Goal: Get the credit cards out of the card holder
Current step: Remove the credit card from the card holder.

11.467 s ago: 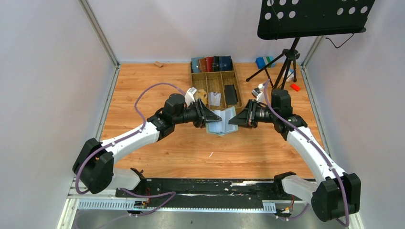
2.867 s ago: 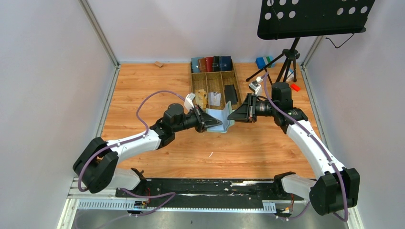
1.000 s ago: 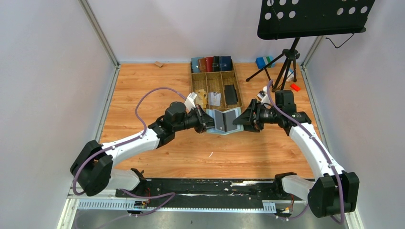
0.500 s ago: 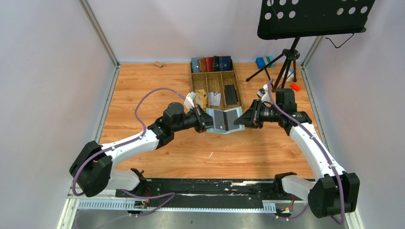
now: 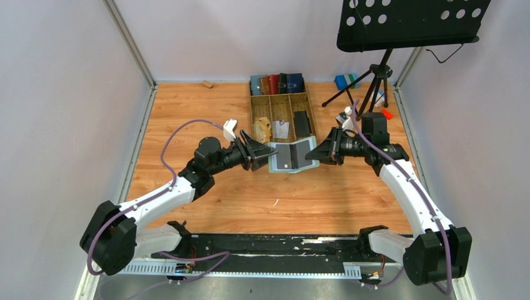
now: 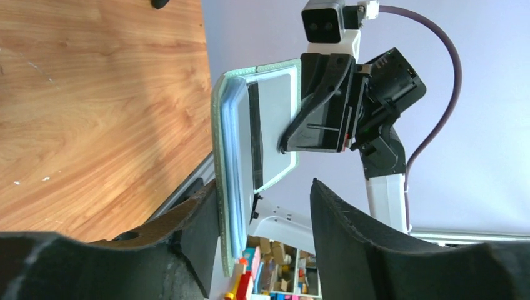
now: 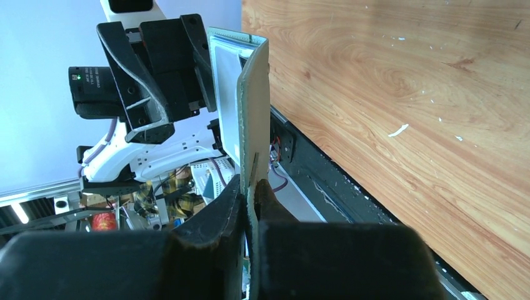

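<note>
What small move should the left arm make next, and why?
Probably move the open left end effector forward to pinch the dark card: the right end effector holds the wallet open, and the card sits in it.

Wood-grain tabletop [image 5: 187, 100], evenly lit. Pale lilac walls [image 5: 56, 94] at 9, 12 and 3 o'clock; aluminium corner posts [image 5: 129, 40]. Black perforated music stand [image 5: 409, 22] on a tripod [image 5: 380, 70] at 1 o'clock. Black rail [image 5: 269, 245] at 6 o'clock.

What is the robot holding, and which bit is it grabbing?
The right pincer is pinching the open green wallet by the outer edge of one flap. The left pincer is open and holds nothing.
</note>
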Action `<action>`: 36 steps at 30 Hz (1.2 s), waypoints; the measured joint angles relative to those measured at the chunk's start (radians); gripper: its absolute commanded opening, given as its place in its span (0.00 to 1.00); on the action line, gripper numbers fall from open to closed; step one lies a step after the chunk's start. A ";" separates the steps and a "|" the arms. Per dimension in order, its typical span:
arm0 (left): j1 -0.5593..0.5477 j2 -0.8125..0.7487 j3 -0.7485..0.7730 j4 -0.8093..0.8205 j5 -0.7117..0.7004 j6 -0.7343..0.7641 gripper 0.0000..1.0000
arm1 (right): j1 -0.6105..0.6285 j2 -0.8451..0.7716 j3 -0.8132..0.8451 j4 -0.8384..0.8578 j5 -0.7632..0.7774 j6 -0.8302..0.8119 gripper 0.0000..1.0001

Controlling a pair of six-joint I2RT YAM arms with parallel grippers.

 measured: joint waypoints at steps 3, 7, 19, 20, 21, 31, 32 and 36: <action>0.000 -0.010 -0.020 0.034 0.000 -0.018 0.70 | 0.000 0.003 0.000 0.014 -0.007 0.015 0.00; 0.000 -0.010 -0.037 0.062 0.000 -0.035 0.67 | 0.001 0.007 0.000 0.031 -0.014 0.026 0.00; 0.000 0.022 -0.018 0.015 0.028 0.005 0.06 | 0.012 0.009 -0.008 0.114 -0.046 0.087 0.20; 0.000 0.024 -0.018 0.015 0.031 0.006 0.02 | 0.012 0.009 -0.008 0.112 -0.042 0.085 0.32; 0.000 0.025 -0.018 0.016 0.031 0.008 0.00 | 0.012 0.009 -0.008 0.102 -0.035 0.079 0.42; 0.000 0.021 -0.018 -0.057 0.026 0.035 0.00 | 0.013 0.031 0.201 -0.269 0.251 -0.144 0.53; 0.000 0.019 -0.018 -0.064 0.025 0.038 0.00 | 0.014 0.029 0.236 -0.292 0.280 -0.166 0.51; 0.000 0.007 -0.018 -0.084 0.022 0.042 0.00 | 0.034 0.006 0.338 -0.340 0.364 -0.226 0.43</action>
